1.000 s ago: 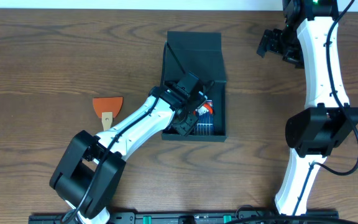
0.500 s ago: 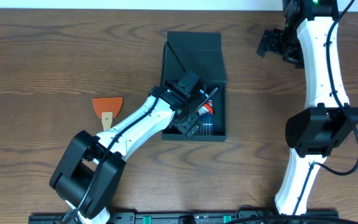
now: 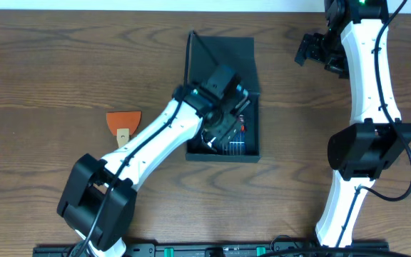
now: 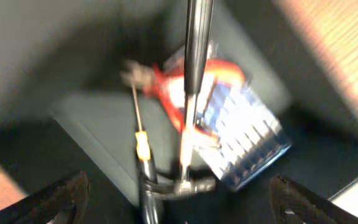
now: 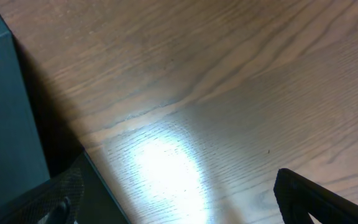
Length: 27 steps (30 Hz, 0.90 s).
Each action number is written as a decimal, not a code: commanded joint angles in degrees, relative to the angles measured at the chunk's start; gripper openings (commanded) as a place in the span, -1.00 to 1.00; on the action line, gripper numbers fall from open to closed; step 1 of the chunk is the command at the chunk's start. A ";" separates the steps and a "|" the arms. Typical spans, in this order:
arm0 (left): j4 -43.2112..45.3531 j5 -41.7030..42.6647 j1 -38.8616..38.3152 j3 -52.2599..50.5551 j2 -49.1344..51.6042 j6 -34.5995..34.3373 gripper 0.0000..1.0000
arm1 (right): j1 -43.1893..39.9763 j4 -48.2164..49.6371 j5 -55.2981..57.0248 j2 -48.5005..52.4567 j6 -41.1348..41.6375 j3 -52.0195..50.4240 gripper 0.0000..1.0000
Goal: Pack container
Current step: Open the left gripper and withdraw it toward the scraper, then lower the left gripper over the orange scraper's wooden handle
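Container [image 3: 223, 63] — long axis near-far, flap far | left tool [image 4: 179, 199] spread, seemingly empty | right tool [image 5: 176, 196] spread

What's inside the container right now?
Wrist view, blurred: a clear pack of blue pieces, an orange-red item, a thin screwdriver-like tool. Overhead, the left arm hides much of the container.

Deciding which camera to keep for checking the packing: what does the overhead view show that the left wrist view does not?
Only overhead: the container's open lid flap, an orange scraper lying on the table, and the right gripper far off. Only left wrist: a thin screwdriver with a yellow collar lying inside, though blurred. Both: the clear case with blue backing and a red-orange item in the container.
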 commanded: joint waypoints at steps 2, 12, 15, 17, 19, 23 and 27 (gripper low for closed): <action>-2.49 -4.94 0.46 8.74 -0.44 -2.75 0.82 | 0.17 -0.02 0.59 -0.28 -0.46 0.98 0.99; -14.32 -18.23 11.28 16.02 -0.52 -28.39 0.82 | 0.17 -0.04 0.59 -0.28 -0.44 0.98 0.99; -18.10 -17.79 17.07 15.93 -0.52 -30.64 0.80 | 0.17 -0.04 0.59 -0.28 -0.44 0.98 0.99; -20.52 -17.38 20.72 15.91 -0.52 -30.82 0.81 | 0.17 -0.04 0.59 -0.28 -0.44 0.98 0.99; -22.34 -16.22 23.89 15.47 -0.52 -30.86 0.82 | 0.17 -0.02 0.59 -0.28 -0.44 0.98 0.98; -23.45 -14.93 28.26 12.35 -0.52 -31.04 0.82 | 0.17 -0.04 0.59 -0.28 -0.44 0.98 0.98; -22.62 -13.40 30.10 6.45 -0.52 -31.01 0.81 | 0.17 -0.04 0.59 -0.28 -0.46 0.98 0.98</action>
